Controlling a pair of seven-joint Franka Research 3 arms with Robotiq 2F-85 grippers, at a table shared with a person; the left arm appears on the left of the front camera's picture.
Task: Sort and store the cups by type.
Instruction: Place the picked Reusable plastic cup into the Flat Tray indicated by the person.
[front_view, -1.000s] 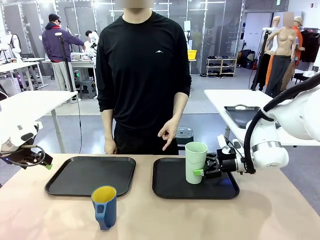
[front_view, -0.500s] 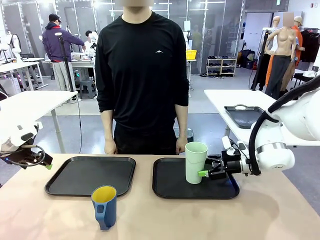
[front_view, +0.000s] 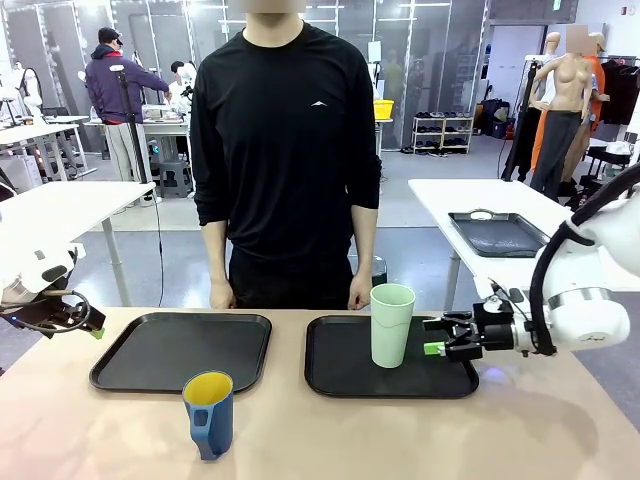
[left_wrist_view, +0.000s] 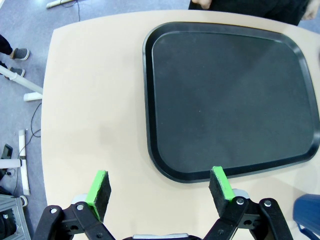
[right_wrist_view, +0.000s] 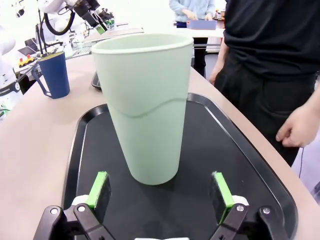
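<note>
Tumbler (front_view: 392, 325): upright mid right tray (front_view: 335, 378), clear of its rim.
Mug (front_view: 209, 414): on table (front_view: 90, 435), by near edge of left tray (front_view: 150, 352).
Right gripper (front_view: 434, 337): level, wide, empty, just short of the cup.
Left gripper (left_wrist_view: 160, 184): wide, empty, at tray edge.

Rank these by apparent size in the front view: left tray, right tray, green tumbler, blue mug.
1. left tray and right tray: look alike, unranked.
2. green tumbler and blue mug: look similar; the mug stands nearer the camera, so unsure.

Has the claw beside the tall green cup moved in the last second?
Yes. The right gripper has pulled back from the mint-green tumbler, toward the right edge of the black tray the tumbler stands on, jaws open.
</note>
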